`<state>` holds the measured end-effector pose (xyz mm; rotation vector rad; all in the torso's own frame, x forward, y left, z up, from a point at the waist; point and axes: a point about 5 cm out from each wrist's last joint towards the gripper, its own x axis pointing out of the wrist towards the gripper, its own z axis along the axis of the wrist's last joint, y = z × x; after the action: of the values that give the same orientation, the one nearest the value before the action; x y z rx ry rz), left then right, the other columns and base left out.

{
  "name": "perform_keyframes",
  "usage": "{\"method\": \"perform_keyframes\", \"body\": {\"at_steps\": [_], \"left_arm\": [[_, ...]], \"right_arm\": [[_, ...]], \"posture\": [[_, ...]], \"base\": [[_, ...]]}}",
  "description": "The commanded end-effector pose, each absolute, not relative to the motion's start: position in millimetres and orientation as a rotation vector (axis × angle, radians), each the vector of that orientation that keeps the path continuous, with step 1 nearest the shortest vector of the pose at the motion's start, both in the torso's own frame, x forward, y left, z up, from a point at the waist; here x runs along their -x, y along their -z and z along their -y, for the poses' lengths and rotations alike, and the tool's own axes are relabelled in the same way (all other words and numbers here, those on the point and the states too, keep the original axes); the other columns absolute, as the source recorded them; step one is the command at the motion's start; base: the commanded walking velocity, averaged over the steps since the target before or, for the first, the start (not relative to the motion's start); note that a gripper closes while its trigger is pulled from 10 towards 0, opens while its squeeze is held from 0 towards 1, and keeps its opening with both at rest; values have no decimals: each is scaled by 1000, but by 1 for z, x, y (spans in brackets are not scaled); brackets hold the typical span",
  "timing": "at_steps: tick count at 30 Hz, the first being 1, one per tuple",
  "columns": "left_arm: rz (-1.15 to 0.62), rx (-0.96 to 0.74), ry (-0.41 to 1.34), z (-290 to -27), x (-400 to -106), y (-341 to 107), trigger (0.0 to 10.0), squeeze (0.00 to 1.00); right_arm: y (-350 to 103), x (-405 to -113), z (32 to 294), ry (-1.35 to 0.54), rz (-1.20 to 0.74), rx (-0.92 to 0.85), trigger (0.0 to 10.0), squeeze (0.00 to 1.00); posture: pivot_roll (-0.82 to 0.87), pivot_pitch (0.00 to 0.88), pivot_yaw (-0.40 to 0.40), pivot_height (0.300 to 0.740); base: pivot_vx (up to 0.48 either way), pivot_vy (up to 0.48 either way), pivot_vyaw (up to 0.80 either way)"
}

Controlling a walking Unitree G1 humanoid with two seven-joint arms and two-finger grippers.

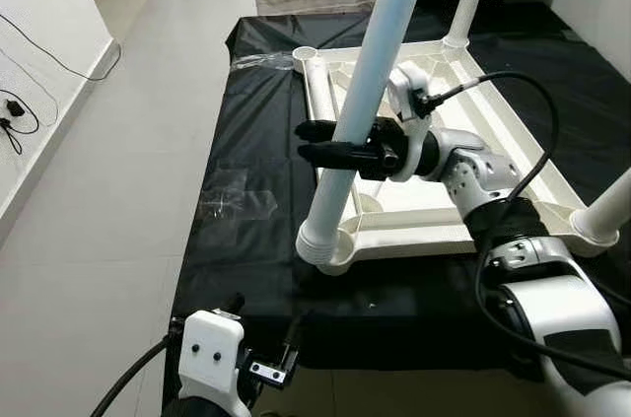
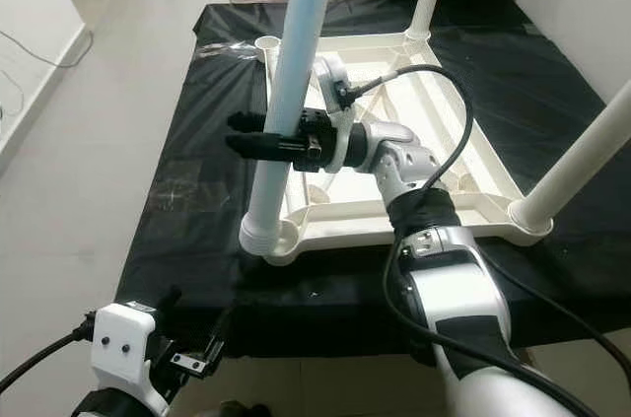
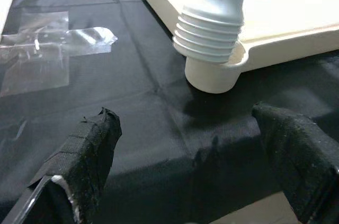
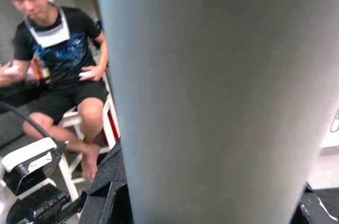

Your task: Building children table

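Pale tiled floor [image 1: 118,171]; white wall [image 1: 39,42] with trailing cables [image 1: 20,116]; black sheet [image 1: 246,190] underfoot.

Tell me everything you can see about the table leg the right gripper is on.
The leg is a long, round, smooth white tube that looks like plastic, with a ribbed collar at its lower end. That end is at the rim of the near-left corner socket of the upturned white tabletop, which lies on a black sheet. The leg stands tilted, its top leaning away to the right and running out of frame. The right gripper clasps it at mid-height, a black finger on each side.
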<state>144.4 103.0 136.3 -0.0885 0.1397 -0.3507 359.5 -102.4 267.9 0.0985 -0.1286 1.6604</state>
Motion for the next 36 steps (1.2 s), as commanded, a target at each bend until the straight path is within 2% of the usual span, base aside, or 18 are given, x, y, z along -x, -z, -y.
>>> {"method": "perform_keyframes", "body": {"at_steps": [1, 18, 24, 31, 36], "left_arm": [[-152, 77, 358, -102, -141, -135, 10000, 0], [-152, 58, 359, -103, -141, -136, 10000, 0], [-151, 55, 357, -103, -141, -135, 10000, 0], [-150, 52, 356, -102, -141, -136, 10000, 0], [-150, 52, 355, -102, -141, -136, 10000, 0]], "right_arm": [[-263, -360, 98, -1670, 91, -59, 10000, 0], [-269, -361, 113, -1701, 39, -3, 10000, 0], [-261, -358, 109, -1723, 22, 27, 10000, 0], [-249, -357, 94, -1752, -24, 185, 10000, 0], [-249, -357, 91, -1764, -30, 206, 10000, 0]], "posture": [[161, 204, 27, 740], [152, 202, 19, 740], [152, 202, 19, 740], [156, 205, 16, 740], [156, 205, 16, 740]], "base": [[0, 0, 0], [0, 0, 0], [0, 0, 0], [0, 0, 0], [0, 0, 0]]}}
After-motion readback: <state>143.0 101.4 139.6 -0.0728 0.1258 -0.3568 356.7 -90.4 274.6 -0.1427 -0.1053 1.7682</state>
